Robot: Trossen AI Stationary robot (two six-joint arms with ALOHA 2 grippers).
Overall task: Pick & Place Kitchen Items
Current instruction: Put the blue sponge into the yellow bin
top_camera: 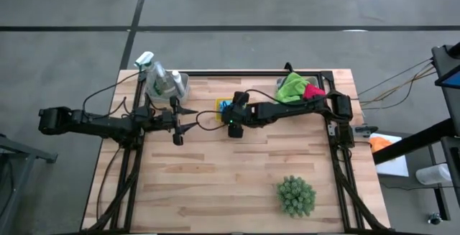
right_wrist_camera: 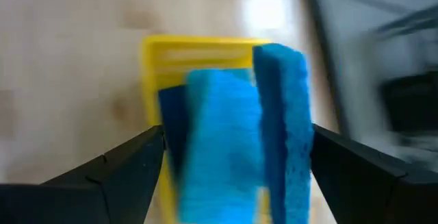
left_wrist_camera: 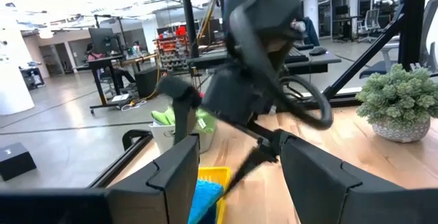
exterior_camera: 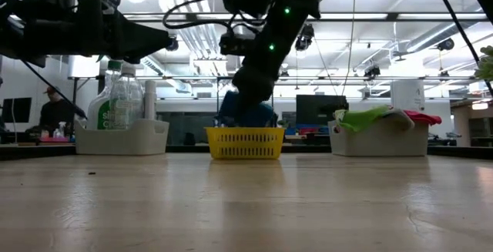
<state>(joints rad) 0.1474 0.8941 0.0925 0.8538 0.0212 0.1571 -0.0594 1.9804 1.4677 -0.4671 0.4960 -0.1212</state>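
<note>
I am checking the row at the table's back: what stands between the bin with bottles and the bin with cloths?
The yellow basket holding blue sponges, shown in the low view.

No text, label or number is legible; the spray bottle's [exterior_camera: 102, 107] label is unreadable.

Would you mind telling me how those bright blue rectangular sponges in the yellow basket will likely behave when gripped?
The bright blue rectangular sponges look porous, so probably light and squashy. Standing on edge in the yellow basket, they may lean or topple when the open right end effector closes.
</note>
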